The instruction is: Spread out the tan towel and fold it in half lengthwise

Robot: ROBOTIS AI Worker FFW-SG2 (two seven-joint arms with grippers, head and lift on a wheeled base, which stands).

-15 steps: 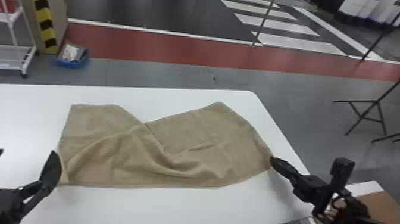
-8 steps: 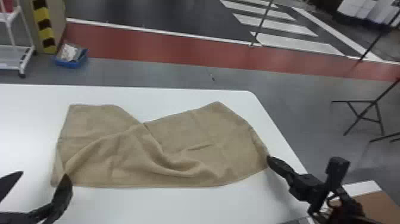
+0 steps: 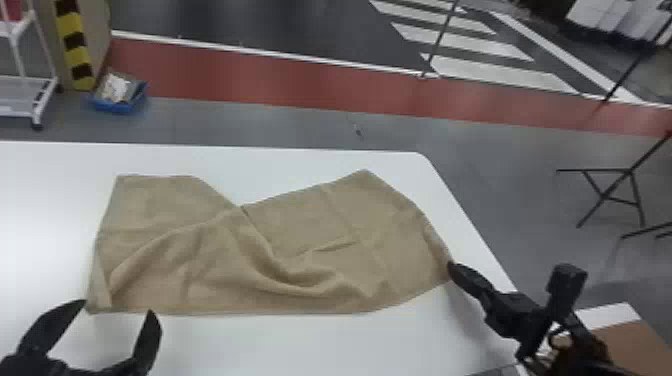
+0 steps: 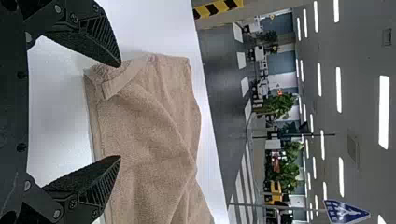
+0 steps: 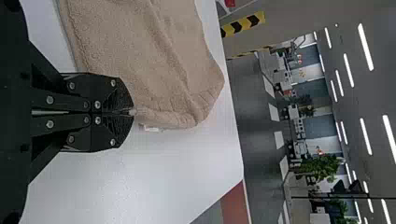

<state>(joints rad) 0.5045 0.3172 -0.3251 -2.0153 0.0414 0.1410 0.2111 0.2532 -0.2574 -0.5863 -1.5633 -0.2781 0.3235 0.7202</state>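
The tan towel (image 3: 300, 240) lies rumpled across the white table, with a diagonal fold over its left half and ripples at its middle. At its near left corner, my left gripper (image 3: 117, 307) is open, a fingertip on either side of that corner. In the left wrist view, the left gripper (image 4: 119, 112) has the towel (image 4: 144, 121) beyond its parted fingers, not between them in a grip. My right gripper (image 3: 451, 267) is at the towel's near right corner. The right wrist view shows the right gripper (image 5: 133, 112) shut on that corner of the towel (image 5: 154, 60).
The white table (image 3: 260, 345) has its right edge close by the right gripper. A brown board (image 3: 625, 347) lies beyond that edge at the lower right. A blue bin (image 3: 120, 102) and a white cart (image 3: 30, 85) stand on the floor behind.
My left gripper has moved right along the near edge, from left of the towel to its near left corner, and its fingers show wide apart. The right gripper has stayed at its corner.
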